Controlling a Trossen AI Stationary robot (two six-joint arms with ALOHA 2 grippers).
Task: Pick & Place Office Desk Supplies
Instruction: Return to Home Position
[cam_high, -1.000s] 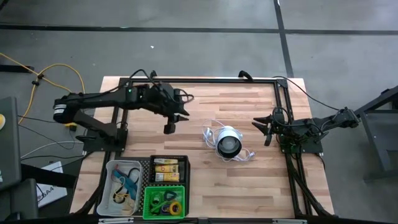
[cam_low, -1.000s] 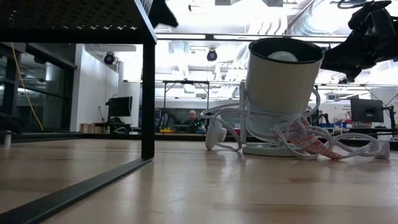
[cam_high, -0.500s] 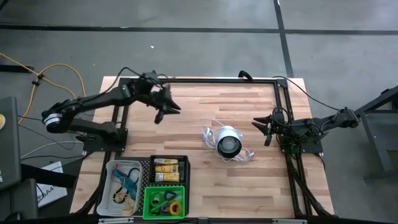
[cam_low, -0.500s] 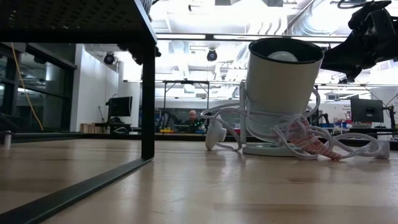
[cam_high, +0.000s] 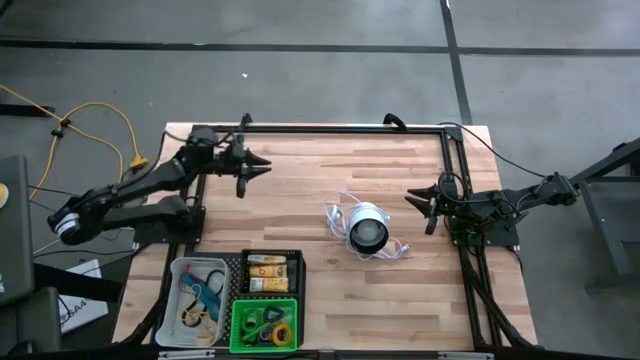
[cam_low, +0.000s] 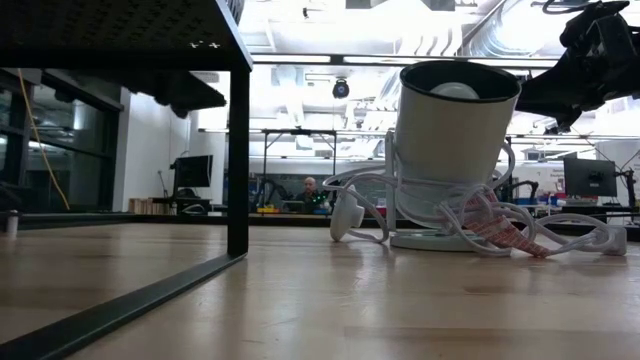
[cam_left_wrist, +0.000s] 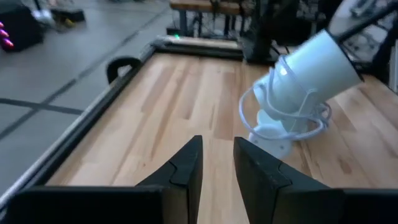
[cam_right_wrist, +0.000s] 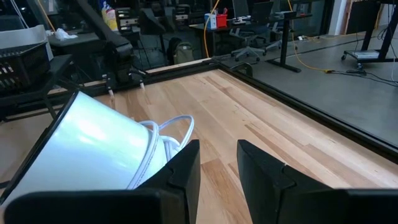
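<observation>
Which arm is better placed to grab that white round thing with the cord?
Probably the right: the right hand sits close beside the white round thing, facing it; the left hand is farther off.

Left gripper (cam_high: 255, 168): withdrawn from above the left part of the counter (cam_high: 330, 165) to its far left corner. Left arm (cam_high: 130, 190): folded back, its elbow now outside the counter's left edge. Low view: arm's dark outline (cam_low: 190, 95) lower, left of the shelf post (cam_low: 238, 160).
</observation>
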